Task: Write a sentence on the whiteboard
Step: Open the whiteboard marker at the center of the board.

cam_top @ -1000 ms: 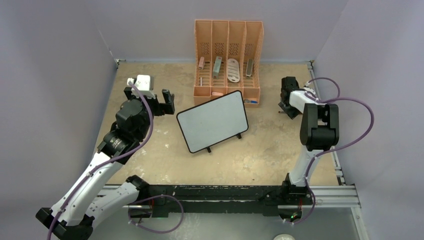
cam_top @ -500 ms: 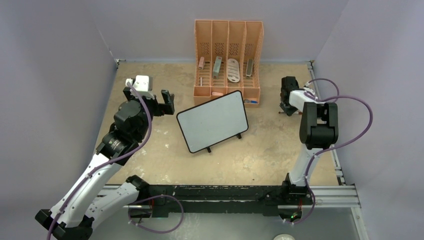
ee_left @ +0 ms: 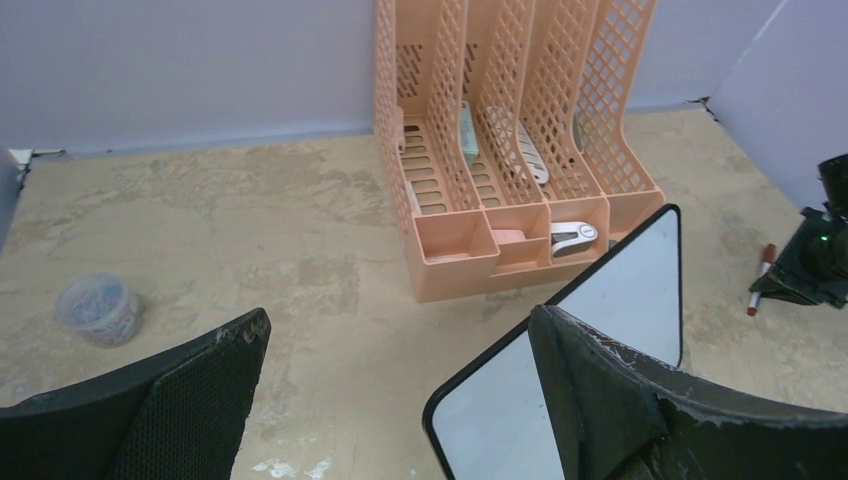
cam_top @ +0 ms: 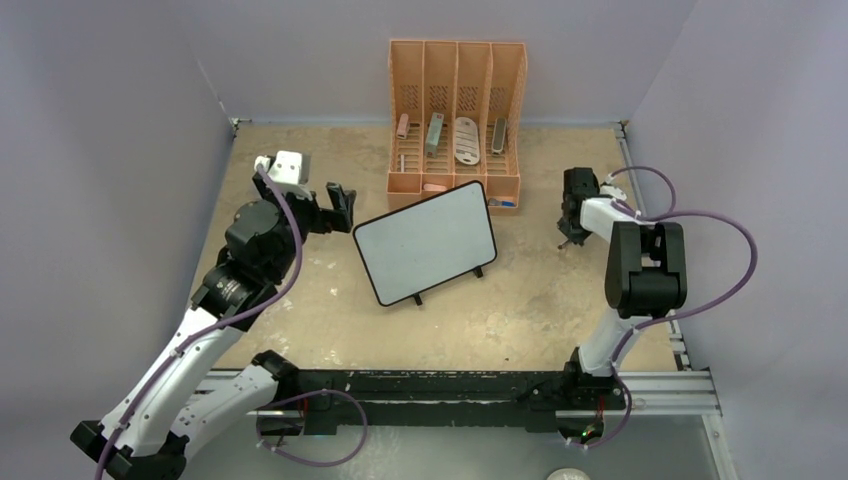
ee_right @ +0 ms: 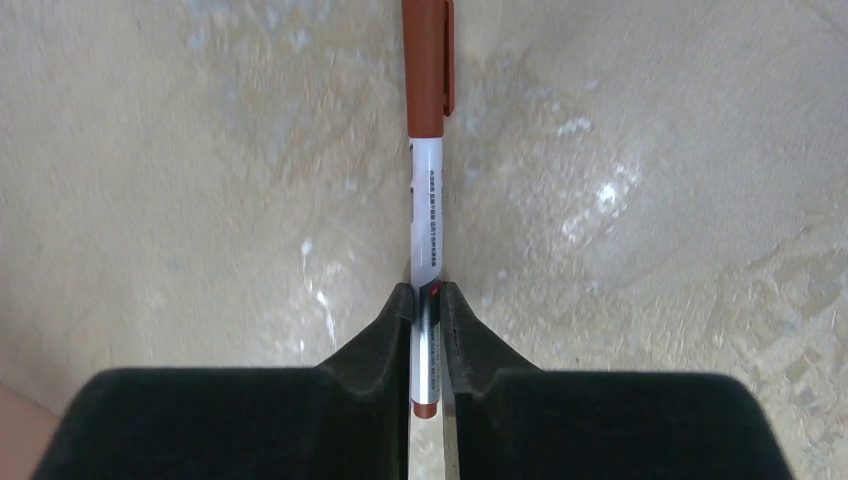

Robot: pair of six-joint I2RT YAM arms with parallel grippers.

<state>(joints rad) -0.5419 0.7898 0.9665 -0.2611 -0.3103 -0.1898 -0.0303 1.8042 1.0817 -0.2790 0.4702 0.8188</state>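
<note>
Just now closed the right gripper (ee_right: 428, 300) tight on the marker (ee_right: 428, 215), low over the table (cam_top: 300, 290) to the right of the whiteboard (cam_top: 425, 242). Holding the left gripper (ee_left: 398, 320) wide apart beside the board's left corner. Still blank there, before the orange organizer (cam_top: 455, 120); probably uncapping next.

We see the small rectangular whiteboard (cam_top: 425, 243), thin black frame and rounded corners, propped on small black feet mid-table (cam_top: 300, 160), skewed to the table's edges, its face plain white.
</note>
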